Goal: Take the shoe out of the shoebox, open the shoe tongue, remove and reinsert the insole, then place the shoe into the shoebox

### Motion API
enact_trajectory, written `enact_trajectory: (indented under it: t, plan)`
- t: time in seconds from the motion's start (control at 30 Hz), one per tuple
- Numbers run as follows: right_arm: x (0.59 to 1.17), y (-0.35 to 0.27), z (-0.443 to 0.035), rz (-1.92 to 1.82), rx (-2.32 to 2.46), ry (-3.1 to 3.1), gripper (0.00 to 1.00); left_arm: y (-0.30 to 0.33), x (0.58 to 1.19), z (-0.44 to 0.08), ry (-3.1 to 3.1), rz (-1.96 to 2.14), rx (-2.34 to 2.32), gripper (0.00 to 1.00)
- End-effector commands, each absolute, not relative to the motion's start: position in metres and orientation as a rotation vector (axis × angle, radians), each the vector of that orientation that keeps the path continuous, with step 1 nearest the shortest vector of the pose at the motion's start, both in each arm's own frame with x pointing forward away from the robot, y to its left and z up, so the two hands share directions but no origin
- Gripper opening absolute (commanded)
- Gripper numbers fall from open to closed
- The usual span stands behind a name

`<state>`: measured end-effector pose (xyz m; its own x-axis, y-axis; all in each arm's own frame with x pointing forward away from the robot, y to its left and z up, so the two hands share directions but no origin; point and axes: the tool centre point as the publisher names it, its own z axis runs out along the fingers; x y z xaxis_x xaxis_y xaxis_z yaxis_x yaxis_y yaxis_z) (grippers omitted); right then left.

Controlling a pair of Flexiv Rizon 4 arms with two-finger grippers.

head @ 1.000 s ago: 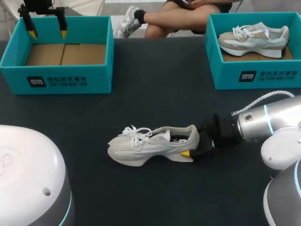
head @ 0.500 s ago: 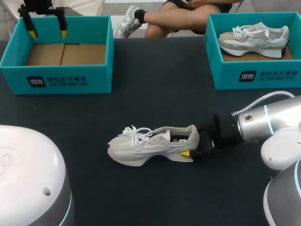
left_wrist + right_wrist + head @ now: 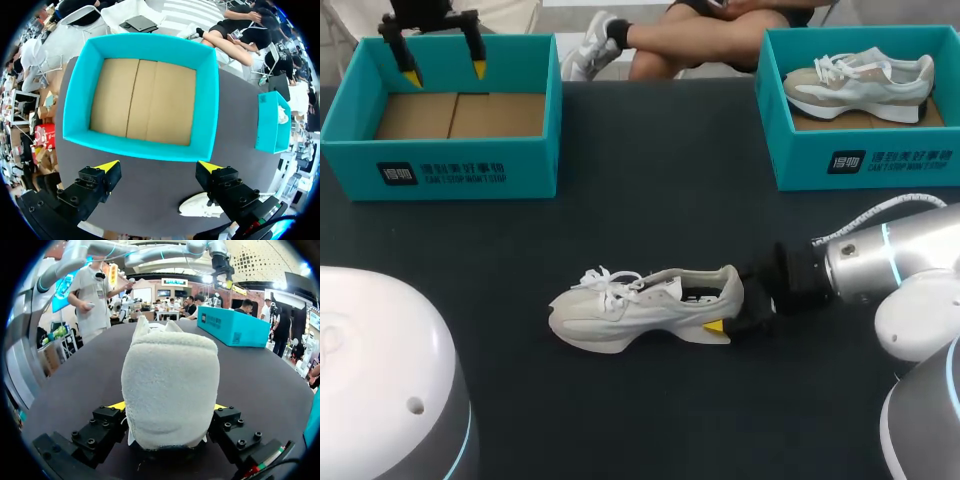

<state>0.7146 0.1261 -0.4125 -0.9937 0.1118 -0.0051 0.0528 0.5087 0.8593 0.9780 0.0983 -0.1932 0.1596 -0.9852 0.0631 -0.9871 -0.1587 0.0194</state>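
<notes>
A white shoe (image 3: 630, 310) lies on its sole in the middle of the dark table, toe toward my left. My right gripper (image 3: 728, 305) comes in from the right and is shut on the shoe's heel. In the right wrist view the padded heel (image 3: 170, 385) fills the gap, and both fingers of the right gripper (image 3: 170, 407) press its sides. My left gripper (image 3: 445, 73) hangs open and empty over the back of the empty teal shoebox (image 3: 440, 170) at the far left. In the left wrist view the left gripper (image 3: 159, 166) is above the shoebox's near wall (image 3: 140, 145), with the shoe (image 3: 200, 207) far beneath.
A second teal box (image 3: 865, 160) at the back right holds another pale shoe (image 3: 860, 80). That box also shows in the left wrist view (image 3: 270, 125). In the right wrist view a teal box (image 3: 232, 327) stands ahead of the gripper.
My left gripper has shifted a little to the right above the empty shoebox. The right gripper and the shoe have not moved.
</notes>
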Motion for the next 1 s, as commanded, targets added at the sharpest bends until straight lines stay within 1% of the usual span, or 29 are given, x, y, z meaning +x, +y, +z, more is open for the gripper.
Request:
enact_trajectory:
  t: [0.03, 0.63, 0.8, 1.0]
  plan:
    - [0.716, 0.130, -0.418, 1.512, 0.149, 2.679, 0.00, 0.076, 0.955, -0.188, -1.999, 0.064, 2.408, 1.00]
    - [0.716, 0.130, -0.418, 1.512, 0.149, 2.679, 0.00, -0.029, 0.888, -0.203, -1.867, 0.096, 2.503, 1.00]
    - [0.716, 0.130, -0.418, 1.512, 0.149, 2.679, 0.00, -0.050, 0.879, -0.203, -1.796, 0.093, 2.534, 1.00]
    - [0.716, 0.130, -0.418, 1.512, 0.149, 2.679, 0.00, -0.050, 0.879, -0.203, -1.796, 0.093, 2.534, 1.00]
